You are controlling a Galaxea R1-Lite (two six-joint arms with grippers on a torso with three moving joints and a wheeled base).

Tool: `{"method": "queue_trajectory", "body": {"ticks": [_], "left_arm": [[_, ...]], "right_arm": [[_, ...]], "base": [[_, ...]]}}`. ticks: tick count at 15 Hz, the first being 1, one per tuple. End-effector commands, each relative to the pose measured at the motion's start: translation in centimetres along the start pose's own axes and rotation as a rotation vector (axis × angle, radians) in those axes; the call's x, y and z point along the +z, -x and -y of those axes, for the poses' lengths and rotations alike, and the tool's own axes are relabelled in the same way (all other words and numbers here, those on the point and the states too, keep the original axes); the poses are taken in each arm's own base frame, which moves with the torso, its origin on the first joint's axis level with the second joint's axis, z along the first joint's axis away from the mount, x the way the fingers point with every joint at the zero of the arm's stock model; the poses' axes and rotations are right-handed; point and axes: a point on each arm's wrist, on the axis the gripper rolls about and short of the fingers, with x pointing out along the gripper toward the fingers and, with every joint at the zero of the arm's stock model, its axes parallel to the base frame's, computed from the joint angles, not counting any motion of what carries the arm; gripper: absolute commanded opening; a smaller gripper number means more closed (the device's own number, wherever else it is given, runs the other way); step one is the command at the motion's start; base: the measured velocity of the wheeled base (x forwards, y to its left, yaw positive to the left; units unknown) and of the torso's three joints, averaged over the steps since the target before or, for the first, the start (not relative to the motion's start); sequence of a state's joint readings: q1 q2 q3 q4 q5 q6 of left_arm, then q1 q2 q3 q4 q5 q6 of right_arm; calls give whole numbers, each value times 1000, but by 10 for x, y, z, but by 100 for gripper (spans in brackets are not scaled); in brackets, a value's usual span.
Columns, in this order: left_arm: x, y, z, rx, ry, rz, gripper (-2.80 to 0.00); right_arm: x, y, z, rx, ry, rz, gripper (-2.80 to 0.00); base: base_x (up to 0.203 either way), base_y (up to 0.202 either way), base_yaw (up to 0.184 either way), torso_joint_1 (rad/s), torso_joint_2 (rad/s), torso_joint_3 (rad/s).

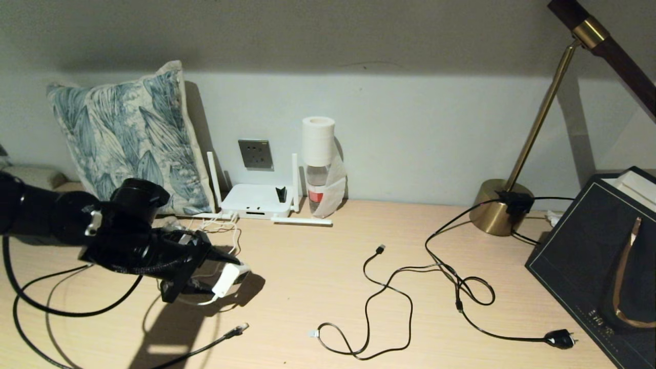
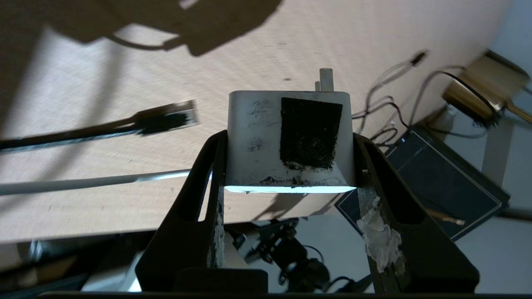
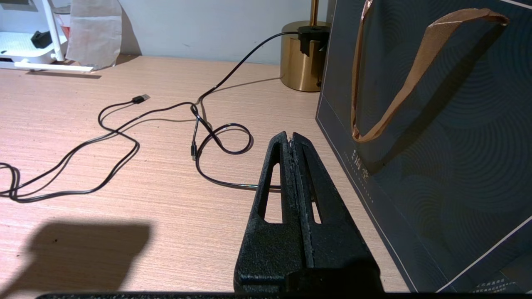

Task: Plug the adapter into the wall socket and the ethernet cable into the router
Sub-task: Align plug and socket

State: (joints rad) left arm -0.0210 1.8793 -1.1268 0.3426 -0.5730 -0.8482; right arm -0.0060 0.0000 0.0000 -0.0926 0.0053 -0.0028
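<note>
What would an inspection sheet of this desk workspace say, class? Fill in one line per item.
Surface: light wooden desk, in use.
Job's things: adapter held above the desk; wall socket unoccupied; router below it against the wall; ethernet cable loose on the desk.
Clutter: pillow, bottle capped by a paper roll, dark gift bag.
Grippers: left gripper, fingers clamping the adapter's sides; right gripper shut, empty, by the bag.
Cables: black USB cable; lamp cord, unplugged.
Surroundings: brass lamp, grey wall.
</note>
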Motion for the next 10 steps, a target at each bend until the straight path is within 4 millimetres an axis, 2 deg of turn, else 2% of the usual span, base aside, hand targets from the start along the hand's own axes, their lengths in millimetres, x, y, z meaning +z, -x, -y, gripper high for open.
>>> {"method": "queue_trajectory", "body": {"ticks": [1,4,8,10], "left_arm": [[22,-24,-10,64,107,-53,-280],[48,-26,-17,64,237,-44,-280],[69,-30,-27,70,331,-47,-280],[73,-31,-30,71,341,-43,-280]], "right_arm": [[-10,-2,0,1,0,-36,-280],[-10,-2,0,1,0,-36,-280],[-10,-2,0,1,0,-36,-280],[-10,-2,0,1,0,-36,-280]], "base": [[0,0,0,0,0,0],[0,0,0,0,0,0],[0,0,0,0,0,0],[0,0,0,0,0,0]]}}
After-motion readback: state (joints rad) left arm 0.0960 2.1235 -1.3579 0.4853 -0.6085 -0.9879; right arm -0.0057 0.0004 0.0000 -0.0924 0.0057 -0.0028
